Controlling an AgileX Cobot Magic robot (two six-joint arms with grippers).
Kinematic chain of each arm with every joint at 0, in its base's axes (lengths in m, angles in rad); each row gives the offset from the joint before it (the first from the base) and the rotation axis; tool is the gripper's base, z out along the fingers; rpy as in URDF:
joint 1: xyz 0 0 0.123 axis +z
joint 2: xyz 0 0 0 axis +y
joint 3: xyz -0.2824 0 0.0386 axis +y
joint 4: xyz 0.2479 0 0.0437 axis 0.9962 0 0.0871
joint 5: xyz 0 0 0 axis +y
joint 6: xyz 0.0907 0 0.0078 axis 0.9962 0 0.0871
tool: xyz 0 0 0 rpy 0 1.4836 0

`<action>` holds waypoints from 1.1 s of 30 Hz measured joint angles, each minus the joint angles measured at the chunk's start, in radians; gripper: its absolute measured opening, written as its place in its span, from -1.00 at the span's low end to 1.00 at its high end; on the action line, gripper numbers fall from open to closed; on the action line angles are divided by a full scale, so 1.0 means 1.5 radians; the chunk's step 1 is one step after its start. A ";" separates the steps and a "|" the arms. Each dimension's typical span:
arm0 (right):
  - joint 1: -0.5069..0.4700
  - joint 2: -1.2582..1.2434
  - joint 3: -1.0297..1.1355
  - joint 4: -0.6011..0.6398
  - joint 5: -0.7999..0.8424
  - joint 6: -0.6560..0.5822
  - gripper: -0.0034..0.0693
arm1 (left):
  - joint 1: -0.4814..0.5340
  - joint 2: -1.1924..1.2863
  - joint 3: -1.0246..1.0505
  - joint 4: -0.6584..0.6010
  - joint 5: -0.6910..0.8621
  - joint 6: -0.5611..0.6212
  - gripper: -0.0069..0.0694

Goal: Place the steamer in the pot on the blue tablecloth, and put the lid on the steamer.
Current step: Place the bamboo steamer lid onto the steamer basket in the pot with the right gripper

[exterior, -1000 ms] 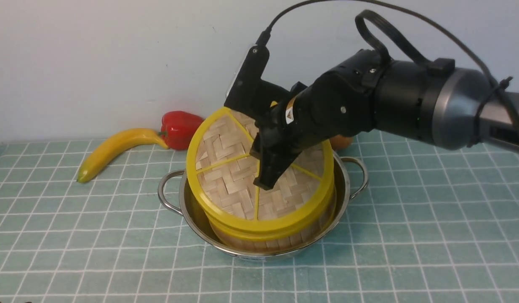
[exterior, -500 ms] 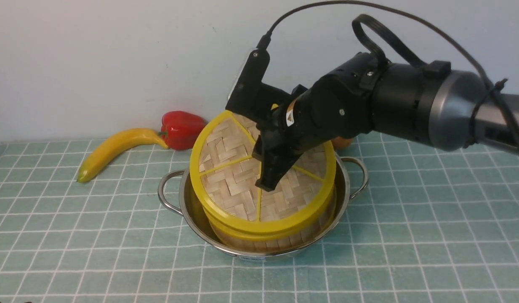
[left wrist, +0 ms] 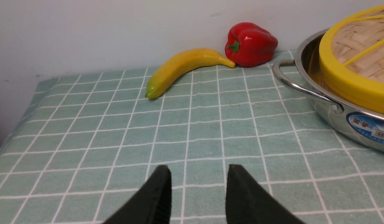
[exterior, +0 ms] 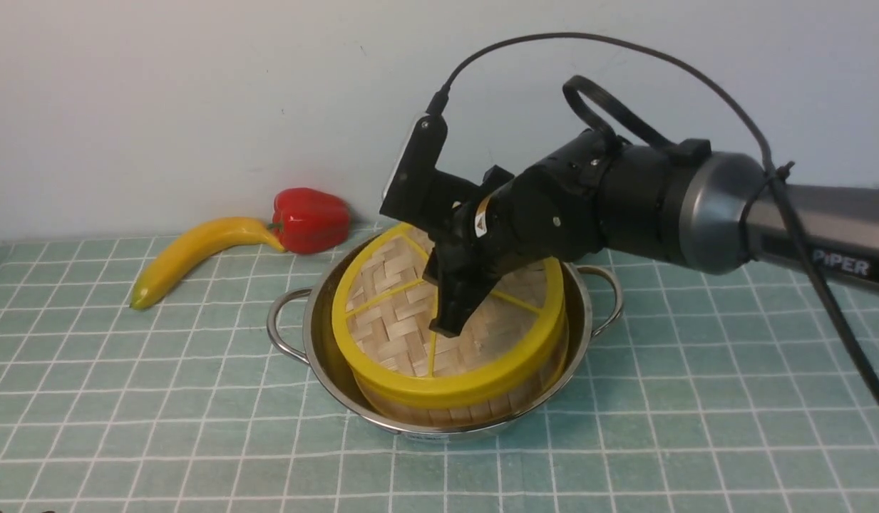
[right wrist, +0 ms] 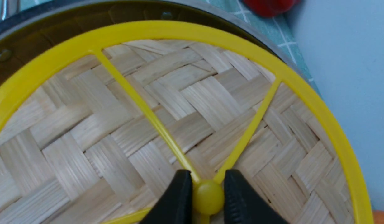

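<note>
1. The right gripper (exterior: 450,313) is clamping the yellow hub at the centre of the lid (exterior: 403,313), with one black finger on each side of the knob (the right wrist view shows this plainly at (right wrist: 207,197)).
2. The lid is lying over the steamer (exterior: 453,407), which is sitting inside the pot (exterior: 318,349) on the blue tablecloth (exterior: 125,399). The lid's far-left edge is down on the steamer like its near-right edge, so it is looking seated.
3. To finish well, the arm should be holding steady, so the far-left rim is staying on the steamer's rim rather than hanging over it.
4. The yellow rims should be meeting all the way round before any release; a gap on one side is likely to leave the lid tipped or sliding toward the pot wall.
5. The fingers should be parting only once the lid is resting under its own weight, then lifting straight up, since a sideways pull on the hub could drag the lid off centre.
6. The left gripper (left wrist: 196,193) is hovering with its jaws apart and empty over bare cloth, to the left of the pot and well clear of it, so it is out of the way.
7. The banana (exterior: 197,256) and red pepper (exterior: 311,219) are lying to the left by the wall, with the pepper close to the pot.
</note>
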 joint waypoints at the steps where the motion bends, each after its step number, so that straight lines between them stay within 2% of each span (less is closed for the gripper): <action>1: 0.000 0.000 0.000 0.000 -0.002 -0.003 -0.51 | 0.000 0.000 0.000 0.000 0.000 0.000 -0.18; 11: -0.001 0.011 -0.001 0.000 -0.002 0.000 -0.50 | 0.000 0.000 0.000 0.000 0.000 0.000 -0.18; 13: -0.001 0.011 -0.001 -0.004 -0.002 0.023 -0.27 | 0.000 0.000 0.000 0.000 0.000 0.000 -0.18; 14: -0.002 0.008 -0.001 -0.009 -0.002 0.036 -0.02 | 0.000 0.000 0.000 0.000 0.000 0.000 -0.18; 17: -0.002 -0.002 -0.004 -0.038 -0.002 0.052 0.51 | 0.000 0.000 0.000 0.000 0.000 0.000 -0.18; 18: -0.002 -0.002 -0.004 -0.038 -0.002 0.053 0.55 | 0.000 0.000 0.000 0.000 0.000 0.000 -0.18; 20: -0.002 -0.020 -0.005 -0.061 0.003 0.083 0.82 | 0.000 0.000 0.000 0.000 0.000 0.000 -0.18; 23: -0.002 -0.042 -0.005 -0.067 0.006 0.121 0.87 | 0.000 0.000 0.000 0.000 0.000 0.000 -0.18; 24: -0.002 -0.070 -0.005 -0.067 0.006 0.172 0.82 | 0.000 0.000 0.000 0.000 0.000 0.000 -0.18; 25: -0.002 -0.083 -0.005 -0.067 0.004 0.189 0.77 | 0.000 0.000 0.000 0.000 0.000 0.000 -0.18; 27: -0.002 -0.122 -0.005 -0.067 0.001 0.246 0.46 | 0.000 0.000 0.000 0.000 0.000 0.000 -0.18; 29: -0.002 -0.160 -0.006 -0.067 0.003 0.296 -0.10 | 0.000 0.000 0.000 0.000 0.000 0.000 -0.18; 30: -0.002 -0.168 -0.006 -0.067 0.005 0.301 -0.17 | 0.000 0.000 0.000 0.000 0.000 0.000 -0.18; 32: -0.002 -0.215 -0.007 -0.067 0.015 0.351 -0.75 | 0.000 0.000 0.000 0.000 0.000 0.000 -0.18; 33: -0.002 -0.228 -0.008 -0.066 0.017 0.367 -0.86 | 0.000 0.000 0.000 0.000 0.000 0.000 -0.18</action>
